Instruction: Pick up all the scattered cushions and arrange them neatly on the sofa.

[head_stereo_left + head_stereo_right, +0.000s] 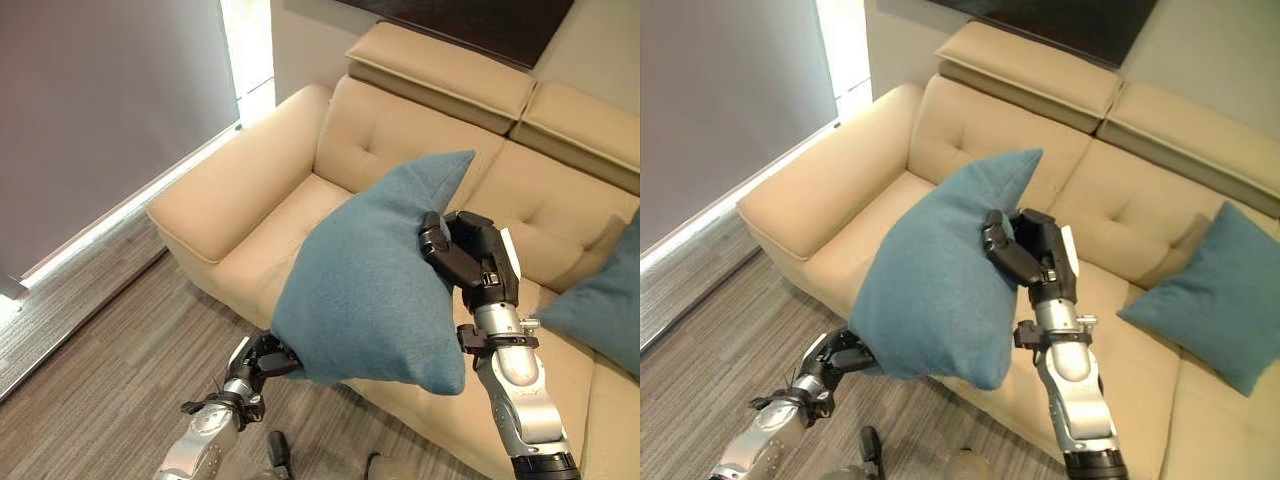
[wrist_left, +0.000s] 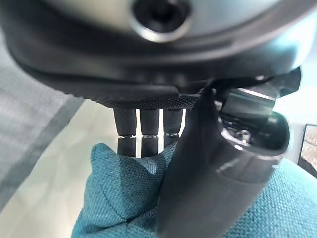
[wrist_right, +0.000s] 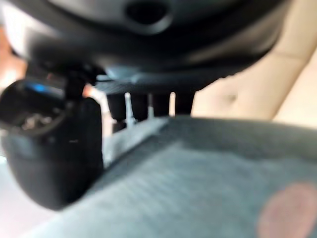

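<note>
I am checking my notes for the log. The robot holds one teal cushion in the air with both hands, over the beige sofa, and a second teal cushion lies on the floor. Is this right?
Not quite. The second teal cushion lies on the beige sofa, leaning against its backrest, not on the floor; the right eye view shows this. The rest holds: the left hand and right hand grip the raised teal cushion above the sofa.

A beige leather sofa [image 1: 840,190] with tufted back cushions stands on grey striped carpet floor [image 1: 100,390]; one teal fabric cushion [image 1: 1220,300] rests on its seat, leaning against the backrest.
</note>
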Robot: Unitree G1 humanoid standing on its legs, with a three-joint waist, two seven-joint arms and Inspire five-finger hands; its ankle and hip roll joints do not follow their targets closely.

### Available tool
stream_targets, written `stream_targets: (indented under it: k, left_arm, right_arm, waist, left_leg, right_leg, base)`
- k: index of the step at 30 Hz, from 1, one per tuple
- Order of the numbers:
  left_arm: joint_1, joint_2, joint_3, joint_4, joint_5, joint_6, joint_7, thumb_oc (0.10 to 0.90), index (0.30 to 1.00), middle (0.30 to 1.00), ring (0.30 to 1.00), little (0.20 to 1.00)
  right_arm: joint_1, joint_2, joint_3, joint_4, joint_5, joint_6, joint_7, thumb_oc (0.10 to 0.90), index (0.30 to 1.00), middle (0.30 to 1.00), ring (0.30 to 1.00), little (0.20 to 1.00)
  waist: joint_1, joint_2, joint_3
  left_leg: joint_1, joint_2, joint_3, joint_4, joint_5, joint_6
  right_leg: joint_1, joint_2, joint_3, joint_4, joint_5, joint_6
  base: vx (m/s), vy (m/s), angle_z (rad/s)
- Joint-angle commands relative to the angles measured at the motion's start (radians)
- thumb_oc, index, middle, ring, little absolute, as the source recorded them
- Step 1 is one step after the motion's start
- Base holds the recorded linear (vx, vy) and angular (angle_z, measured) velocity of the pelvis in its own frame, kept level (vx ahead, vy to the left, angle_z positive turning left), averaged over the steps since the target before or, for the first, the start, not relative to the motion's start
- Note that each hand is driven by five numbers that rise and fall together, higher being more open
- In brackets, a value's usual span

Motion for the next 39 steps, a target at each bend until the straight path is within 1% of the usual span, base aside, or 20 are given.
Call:
stream_targets:
  k: [1,4,7,8,10,12,14,15,16,17,18,19,20,24,26,28,31,32,35,39]
  left_arm:
    - [-0.141,-0.120,0.005,-0.286,-0.012,-0.199,-0.081,0.400,0.300,0.300,0.300,0.300]
    - [-0.136,-0.127,0.009,-0.286,-0.022,-0.203,-0.086,0.400,0.300,0.300,0.300,0.300]
    - [-0.144,-0.136,0.016,-0.272,-0.035,-0.206,-0.082,0.400,0.300,0.300,0.300,0.300]
    - [-0.150,-0.140,0.019,-0.265,-0.035,-0.208,-0.082,0.400,0.300,0.300,0.300,0.300]
    - [-0.151,-0.149,0.014,-0.262,-0.035,-0.206,-0.100,0.400,0.300,0.300,0.300,0.300]
    - [-0.148,-0.158,0.010,-0.261,-0.042,-0.204,-0.112,0.400,0.300,0.300,0.300,0.300]
    - [-0.153,-0.163,-0.004,-0.261,-0.044,-0.201,-0.117,0.400,0.300,0.300,0.300,0.300]
    - [-0.153,-0.164,-0.004,-0.261,-0.044,-0.201,-0.117,0.400,0.300,0.300,0.300,0.300]
    - [-0.154,-0.168,-0.015,-0.263,-0.040,-0.197,-0.123,0.400,0.300,0.300,0.300,0.300]
    - [-0.155,-0.168,-0.018,-0.264,-0.043,-0.196,-0.121,0.400,0.300,0.300,0.300,0.300]
    - [-0.155,-0.168,-0.018,-0.264,-0.043,-0.196,-0.121,0.400,0.300,0.300,0.300,0.300]
    - [-0.156,-0.172,-0.019,-0.258,-0.044,-0.197,-0.113,0.400,0.300,0.300,0.300,0.300]
    - [-0.154,-0.172,-0.017,-0.257,-0.040,-0.196,-0.110,0.400,0.300,0.300,0.300,0.300]
    - [-0.142,-0.173,-0.019,-0.258,-0.043,-0.191,-0.111,0.400,0.300,0.300,0.300,0.300]
    - [-0.133,-0.173,-0.014,-0.261,-0.039,-0.194,-0.105,0.400,0.300,0.300,0.300,0.300]
    - [-0.129,-0.172,-0.011,-0.270,-0.041,-0.199,-0.098,0.400,0.300,0.300,0.300,0.300]
    - [-0.128,-0.175,-0.008,-0.275,-0.051,-0.208,-0.090,0.400,0.300,0.300,0.300,0.300]
    - [-0.128,-0.177,-0.007,-0.276,-0.056,-0.210,-0.088,0.400,0.300,0.300,0.300,0.300]
    - [-0.111,-0.172,-0.007,-0.271,-0.049,-0.211,-0.096,0.400,0.300,0.300,0.300,0.300]
    - [-0.097,-0.156,-0.005,-0.275,-0.049,-0.210,-0.096,0.400,0.300,0.300,0.300,0.300]
  right_arm:
    - [-0.094,-0.021,0.039,-0.092,-0.017,-0.105,0.053,0.400,0.300,0.300,0.300,0.300]
    - [-0.115,-0.023,0.046,-0.076,-0.005,-0.105,0.060,0.400,0.300,0.300,0.300,0.300]
    - [-0.122,-0.021,0.041,-0.062,0.005,-0.111,0.056,0.400,0.300,0.300,0.300,0.300]
    - [-0.125,-0.023,0.045,-0.054,0.004,-0.112,0.054,0.400,0.300,0.300,0.300,0.300]
    - [-0.108,-0.028,0.030,-0.056,-0.005,-0.115,0.048,0.400,0.300,0.300,0.300,0.300]
    - [-0.100,-0.039,0.017,-0.052,-0.008,-0.119,0.044,0.400,0.300,0.300,0.300,0.300]
    - [-0.090,-0.049,0.011,-0.054,-0.004,-0.118,0.041,0.400,0.300,0.300,0.300,0.300]
    - [-0.090,-0.049,0.011,-0.054,-0.004,-0.118,0.041,0.400,0.300,0.300,0.300,0.300]
    - [-0.073,-0.057,-0.004,-0.058,0.002,-0.120,0.036,0.400,0.300,0.300,0.300,0.300]
    - [-0.072,-0.065,-0.006,-0.058,0.003,-0.122,0.033,0.400,0.300,0.300,0.300,0.300]
    - [-0.072,-0.065,-0.006,-0.058,0.003,-0.122,0.033,0.400,0.300,0.300,0.300,0.300]
    - [-0.071,-0.071,-0.005,-0.056,0.015,-0.117,0.032,0.400,0.300,0.300,0.300,0.300]
    - [-0.062,-0.072,-0.002,-0.055,0.021,-0.114,0.034,0.400,0.300,0.300,0.300,0.300]
    - [-0.054,-0.078,0.003,-0.056,0.020,-0.106,0.043,0.400,0.300,0.300,0.300,0.300]
    - [-0.052,-0.077,0.012,-0.046,0.025,-0.110,0.036,0.400,0.300,0.300,0.300,0.300]
    - [-0.052,-0.074,0.019,-0.037,0.032,-0.114,0.033,0.400,0.300,0.300,0.300,0.300]
    - [-0.048,-0.074,0.020,-0.031,0.030,-0.117,0.025,0.400,0.300,0.300,0.300,0.300]
    - [-0.049,-0.076,0.017,-0.032,0.028,-0.118,0.023,0.400,0.300,0.300,0.300,0.300]
    - [-0.043,-0.078,0.019,-0.031,0.011,-0.116,0.032,0.400,0.300,0.300,0.300,0.300]
    - [-0.041,-0.070,0.033,-0.030,0.000,-0.104,0.040,0.400,0.300,0.300,0.300,0.300]
  waist:
    - [-0.001,0.009,-0.086]
    - [0.002,0.011,-0.086]
    - [0.000,0.006,-0.083]
    - [-0.006,0.004,-0.074]
    - [-0.013,-0.009,-0.078]
    - [-0.020,-0.015,-0.089]
    - [-0.031,-0.014,-0.104]
    - [-0.032,-0.014,-0.104]
    - [-0.043,-0.019,-0.113]
    - [-0.045,-0.019,-0.110]
    - [-0.045,-0.019,-0.110]
    - [-0.039,-0.026,-0.102]
    - [-0.033,-0.027,-0.097]
    - [-0.027,-0.044,-0.102]
    - [-0.011,-0.040,-0.100]
    - [0.008,-0.034,-0.092]
    - [0.028,-0.024,-0.078]
    - [0.030,-0.019,-0.074]
    - [0.030,0.016,-0.093]
    - [0.031,0.017,-0.102]
  left_leg:
    - [0.033,0.051,-0.006,0.012,-0.135,-0.061]
    - [0.070,0.044,0.013,-0.020,-0.147,-0.069]
    - [0.103,0.035,0.012,-0.027,-0.175,-0.077]
    - [0.103,0.031,0.021,-0.023,-0.170,-0.074]
    - [0.116,0.013,0.009,-0.015,-0.196,-0.072]
    - [0.123,0.008,0.007,0.008,-0.220,-0.078]
    - [0.119,0.018,0.016,0.080,-0.263,-0.099]
    - [0.119,0.018,0.016,0.080,-0.264,-0.099]
    - [0.087,0.051,0.032,0.221,-0.289,-0.132]
    - [0.056,0.074,0.035,0.312,-0.281,-0.149]
    - [0.055,0.074,0.035,0.313,-0.282,-0.149]
    - [0.006,0.093,0.024,0.426,-0.234,-0.170]
    - [-0.017,0.099,0.005,0.452,-0.227,-0.173]
    - [-0.055,0.100,-0.028,0.373,-0.249,-0.148]
    - [-0.066,0.110,-0.107,0.211,-0.176,-0.162]
    - [-0.096,0.114,-0.185,0.111,-0.110,-0.180]
    - [-0.135,0.113,-0.272,0.019,-0.067,-0.197]
    - [-0.150,0.112,-0.281,0.019,-0.059,-0.203]
    - [-0.087,0.124,-0.266,-0.037,-0.031,-0.202]
    - [-0.059,0.109,-0.225,-0.016,-0.049,-0.181]
  right_leg:
    - [0.043,0.058,-0.098,-0.114,0.021,-0.033]
    - [0.014,0.082,-0.203,-0.265,0.014,-0.032]
    - [-0.033,0.109,-0.275,-0.354,0.047,-0.015]
    - [-0.051,0.113,-0.293,-0.364,0.072,-0.021]
    - [-0.007,0.130,-0.271,-0.435,0.069,-0.029]
    - [0.013,0.147,-0.241,-0.446,0.073,-0.040]
    - [0.044,0.149,-0.255,-0.467,0.062,-0.052]
    - [0.044,0.149,-0.256,-0.467,0.062,-0.052]
    - [0.085,0.147,-0.260,-0.484,0.043,-0.071]
    - [0.100,0.151,-0.259,-0.492,0.041,-0.082]
    - [0.100,0.152,-0.259,-0.492,0.041,-0.082]
    - [0.125,0.158,-0.247,-0.509,0.032,-0.102]
    - [0.138,0.164,-0.238,-0.514,0.023,-0.106]
    - [0.155,0.152,-0.206,-0.531,0.018,-0.097]
    - [0.174,0.166,-0.162,-0.553,0.019,-0.089]
    - [0.196,0.179,-0.124,-0.571,0.013,-0.088]
    - [0.222,0.189,-0.082,-0.590,-0.003,-0.087]
    - [0.230,0.188,-0.070,-0.589,-0.008,-0.086]
    - [0.241,0.184,-0.038,-0.589,-0.013,-0.076]
    - [0.239,0.150,0.001,-0.567,-0.016,-0.060]
  base:
    - [0.17,0.090,-0.38]
    - [0.18,0.026,-0.44]
    - [0.19,-0.002,-0.44]
    - [0.18,-0.030,-0.04]
    - [0.18,-0.078,0.16]
    - [0.22,-0.081,0.08]
    - [0.19,-0.082,-0.11]
    - [0.22,-0.116,-0.14]
    - [0.17,-0.118,-0.10]
    - [0.17,-0.118,-0.02]
    - [0.11,-0.084,0.06]
    - [0.12,-0.044,0.02]
    - [0.11,-0.044,-0.17]
    - [0.13,0.046,-0.31]
    - [0.18,0.107,-0.31]
    - [0.16,0.115,-0.54]
    - [0.14,0.122,-0.77]
    - [0.14,0.172,-0.72]
    - [0.16,0.222,-0.70]
    - [0.16,0.278,-0.56]
